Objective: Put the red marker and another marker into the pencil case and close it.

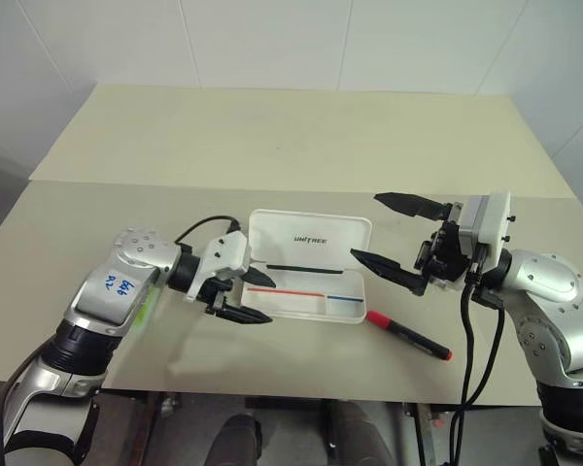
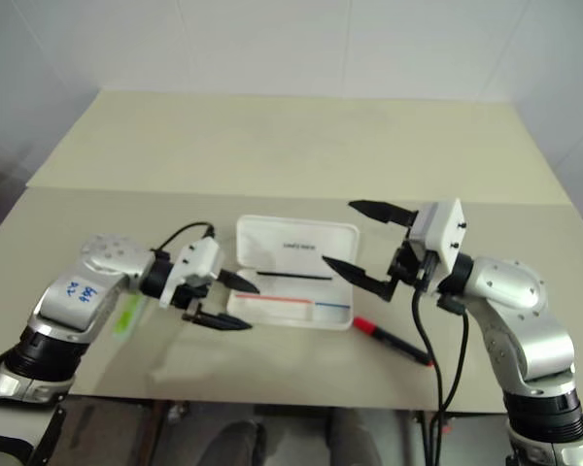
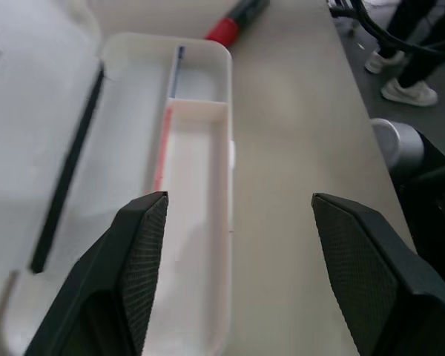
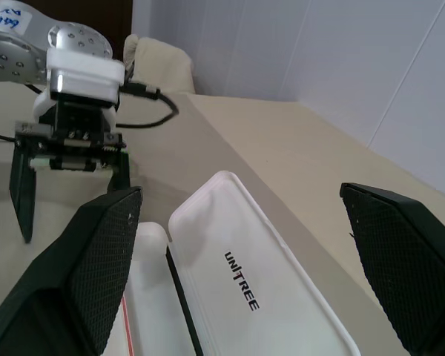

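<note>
**Case lies open, both end effectors empty**

The pencil case (image 1: 306, 280) lies open in the middle of the pale worktop (image 1: 272, 136), its lid folded back flat with the "UNITREE" lettering facing up. The tray half is nearest the robot and shows a red-and-blue stripe along its inner wall and a small divided compartment at the blue end. The tray looks bare of pens.

The red marker (image 1: 408, 334) lies on the worktop just beside the case's near right corner, apart from it, running slantwise away from it with its red cap towards the case.

A strip of light green, seemingly the other marker (image 2: 126, 314), shows on the worktop at the left, mostly hidden beside the left forearm and well apart from the case.

The left end effector (image 1: 243, 296) hangs at the left end of the tray, fingers spread apart with nothing between them, pointing across towards the case. The right end effector (image 1: 396, 233) is raised above the worktop at the case's right end, its two black fingers spread wide and gripping nothing.
</note>
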Controlling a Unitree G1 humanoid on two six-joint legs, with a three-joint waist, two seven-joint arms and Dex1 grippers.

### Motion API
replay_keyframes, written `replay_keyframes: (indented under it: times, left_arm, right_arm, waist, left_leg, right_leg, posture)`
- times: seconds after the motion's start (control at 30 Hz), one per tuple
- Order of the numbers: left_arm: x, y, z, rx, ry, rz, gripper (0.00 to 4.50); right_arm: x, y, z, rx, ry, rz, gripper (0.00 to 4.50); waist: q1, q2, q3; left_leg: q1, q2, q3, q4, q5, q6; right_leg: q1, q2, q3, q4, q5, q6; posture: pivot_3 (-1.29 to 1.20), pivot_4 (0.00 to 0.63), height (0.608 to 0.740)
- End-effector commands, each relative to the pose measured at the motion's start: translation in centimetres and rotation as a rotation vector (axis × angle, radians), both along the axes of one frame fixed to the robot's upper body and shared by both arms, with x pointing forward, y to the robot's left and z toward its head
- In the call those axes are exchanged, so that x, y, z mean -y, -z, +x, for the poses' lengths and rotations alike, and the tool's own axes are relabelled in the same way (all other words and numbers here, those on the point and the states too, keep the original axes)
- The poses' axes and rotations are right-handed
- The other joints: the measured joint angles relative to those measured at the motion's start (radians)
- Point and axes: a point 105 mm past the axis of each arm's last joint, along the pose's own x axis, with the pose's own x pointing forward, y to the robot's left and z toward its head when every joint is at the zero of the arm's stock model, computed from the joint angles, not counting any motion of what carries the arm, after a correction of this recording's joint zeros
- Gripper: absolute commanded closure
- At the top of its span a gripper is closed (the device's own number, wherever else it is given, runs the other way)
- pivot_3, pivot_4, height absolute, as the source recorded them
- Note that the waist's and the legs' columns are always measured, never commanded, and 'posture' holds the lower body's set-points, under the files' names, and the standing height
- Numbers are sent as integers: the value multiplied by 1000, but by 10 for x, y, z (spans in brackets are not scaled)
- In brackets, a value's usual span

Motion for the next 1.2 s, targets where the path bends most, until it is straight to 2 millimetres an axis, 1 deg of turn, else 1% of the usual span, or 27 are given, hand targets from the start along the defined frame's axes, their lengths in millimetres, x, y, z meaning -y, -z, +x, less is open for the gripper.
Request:
replay_keyframes:
  times: [0.03,0.1,0.17,0.27,0.37,0.43,0.53,0.57,0.7,0.8,0.9,1.0,1.07,1.2]
  left_arm:
    - [-18,-22,-4,51,1,-139,91]
    - [-25,-35,-6,85,-5,-240,40]
    - [-30,-44,-10,90,0,-298,40]
    - [-42,-47,-14,82,-6,-306,40]
    - [-45,-50,-20,77,0,-323,40]
    - [-48,-49,-23,69,6,-320,40]
    - [-57,-44,-26,63,19,-300,40]
    - [-58,-42,-26,67,24,-296,40]
    - [-60,-42,-22,85,26,-292,40]
    - [-63,-42,-17,105,16,-292,40]
    - [-67,-36,-21,111,47,-242,40]
    - [-69,-36,-24,110,72,-233,40]
    - [-74,-35,-25,122,83,-216,40]
    - [-84,-38,-25,121,63,-199,40]
  right_arm:
    - [13,-1,-3,0,37,-6,0]
    - [22,3,-5,-30,65,-13,0]
    - [31,6,-7,-55,95,-26,0]
    - [46,13,-11,-107,162,-41,0]
    - [60,21,-19,-161,213,-56,0]
    - [65,32,-27,-216,237,-68,0]
    - [70,59,-42,-339,254,-94,0]
    - [70,65,-46,-368,253,-92,0]
    - [71,81,-54,-440,249,-89,0]
    - [72,101,-63,-503,230,-116,0]
    - [76,113,-61,-534,234,-116,0]
    - [78,122,-59,-557,223,-120,0]
    - [79,129,-55,-572,215,-123,0]
    - [78,136,-47,-561,208,-129,0]
  waist:
    - [0,0,0]
    - [1,0,0]
    - [2,0,0]
    - [4,0,0]
    - [4,0,0]
    - [3,0,0]
    - [2,0,0]
    - [2,0,0]
    - [-2,0,0]
    - [0,0,0]
    - [0,0,0]
    - [-1,0,0]
    - [-2,-1,0]
    - [0,0,0]
  left_leg:
    - [0,0,0,0,0,0]
    - [0,0,0,-1,0,0]
    - [0,0,0,-1,0,0]
    - [0,0,0,0,0,0]
    - [0,0,0,-1,0,0]
    - [0,0,0,-1,0,0]
    - [0,0,0,-1,0,0]
    - [0,0,0,-1,0,0]
    - [2,0,3,0,0,0]
    - [6,0,2,0,0,0]
    - [5,0,2,0,0,0]
    - [5,0,3,0,0,0]
    - [5,0,2,0,0,0]
    - [5,1,1,0,0,0]
  right_leg:
    - [0,0,0,0,0,0]
    - [0,0,0,0,0,0]
    - [0,0,0,0,0,0]
    - [0,-1,0,-1,0,0]
    - [0,0,0,-1,0,0]
    - [0,0,0,-1,0,0]
    - [0,0,0,-1,0,-1]
    - [0,0,0,-1,-1,-1]
    - [2,0,2,0,0,0]
    - [5,0,1,-1,-2,-3]
    - [5,1,1,-1,-2,-3]
    - [5,0,2,-2,-1,-2]
    - [5,0,1,-2,-1,-1]
    - [5,0,0,-2,-1,-1]
  posture:
    - [0,150,740]
    - [0,150,740]
    - [0,150,740]
    - [0,150,740]
    - [0,150,740]
    - [0,150,740]
    - [0,150,740]
    - [0,150,740]
    - [0,150,740]
    - [0,150,740]
    - [0,150,740]
    - [0,150,740]
    - [0,150,740]
    - [0,150,740]
